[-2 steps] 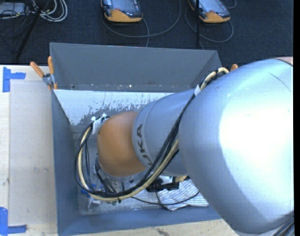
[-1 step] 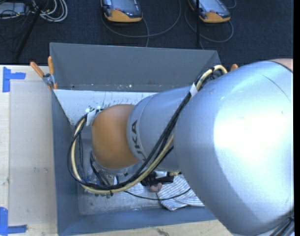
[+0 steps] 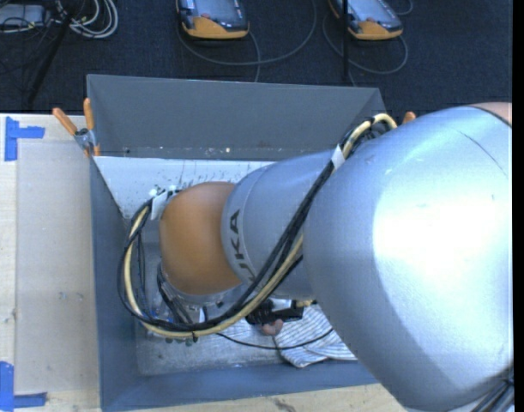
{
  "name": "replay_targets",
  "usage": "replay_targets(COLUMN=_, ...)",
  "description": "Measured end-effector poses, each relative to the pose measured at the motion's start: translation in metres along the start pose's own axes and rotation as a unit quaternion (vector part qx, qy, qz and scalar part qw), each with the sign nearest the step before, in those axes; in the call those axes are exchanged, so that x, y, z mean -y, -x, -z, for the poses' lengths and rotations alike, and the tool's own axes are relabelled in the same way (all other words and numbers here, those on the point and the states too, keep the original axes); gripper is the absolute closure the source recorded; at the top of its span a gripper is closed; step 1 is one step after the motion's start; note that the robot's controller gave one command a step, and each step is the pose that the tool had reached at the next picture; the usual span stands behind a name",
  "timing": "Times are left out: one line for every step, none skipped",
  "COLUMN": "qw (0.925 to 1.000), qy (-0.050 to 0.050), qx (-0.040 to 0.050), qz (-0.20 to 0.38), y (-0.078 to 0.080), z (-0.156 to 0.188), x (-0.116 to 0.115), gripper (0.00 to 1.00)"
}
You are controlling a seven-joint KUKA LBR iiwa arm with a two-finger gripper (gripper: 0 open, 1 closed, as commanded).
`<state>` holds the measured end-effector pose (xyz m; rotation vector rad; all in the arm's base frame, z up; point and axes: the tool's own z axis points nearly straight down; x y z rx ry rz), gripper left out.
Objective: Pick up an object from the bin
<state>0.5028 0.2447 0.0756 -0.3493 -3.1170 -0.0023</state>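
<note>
The hand [image 3: 186,309] sits low in the bin [image 3: 107,316] under the orange cover [image 3: 193,239]; spread or pressed together, I cannot tell. A crumpled checked cloth [image 3: 317,343] lies just beside it; best pinch a raised fold.

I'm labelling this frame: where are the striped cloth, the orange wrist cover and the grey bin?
striped cloth [image 3: 316,347], camera view, its middle fold.
orange wrist cover [image 3: 193,234], camera view, its rounded top.
grey bin [image 3: 236,114], camera view, its far wall.

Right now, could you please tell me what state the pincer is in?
Pincer: cannot be told; the arm's orange wrist cover sits over it, low in the bin beside a striped cloth.
</note>
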Motion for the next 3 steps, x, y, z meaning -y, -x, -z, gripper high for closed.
replay_targets(qw=1.0000, qy=-0.001, qx=-0.0002, qz=0.000, y=-0.001, z=0.003, x=0.001, gripper=1.00)
replay_targets(qw=1.0000, qy=-0.003, qx=-0.0020, qz=0.000, y=-0.003, z=0.022, x=0.003, gripper=1.00)
replay_targets(qw=1.0000, qy=-0.002, qx=-0.0005, qz=0.000, y=-0.002, z=0.045, x=0.003, gripper=1.00)
